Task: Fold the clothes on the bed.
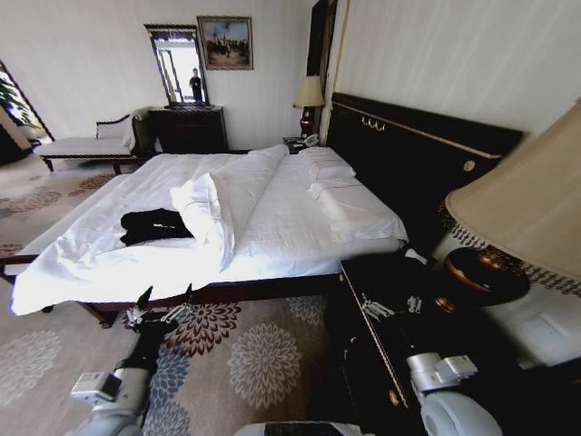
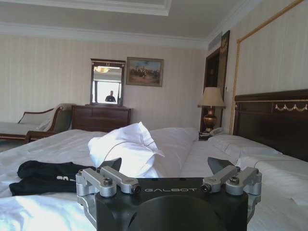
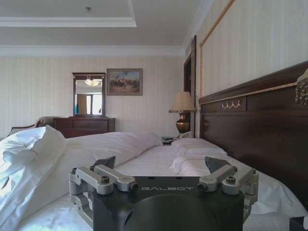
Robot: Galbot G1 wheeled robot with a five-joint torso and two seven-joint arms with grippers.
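Note:
The clothes [image 1: 154, 224], a crumpled black T-shirt with a bit of white lettering, lie on the near left part of the bed [image 1: 281, 227], beside a bunched fold of white duvet [image 1: 204, 213]. My left gripper [image 1: 164, 297] hangs open over the carpet just short of the bed's near edge, below the shirt and holding nothing. In the left wrist view the clothes [image 2: 45, 175] sit ahead and off to one side of the open left gripper [image 2: 166, 166]. My right gripper [image 1: 392, 307] is open above the dark nightstand. The right wrist view has the right gripper [image 3: 160, 163] facing the pillows [image 3: 197, 147].
A dark nightstand [image 1: 381, 363] with a big lamp [image 1: 522, 213] stands close on my right. The tall dark headboard [image 1: 418, 145] runs along the bed's right side. A dresser with mirror [image 1: 186, 127] and a white chaise [image 1: 86, 145] stand by the far wall. Patterned carpet [image 1: 263, 363] lies before me.

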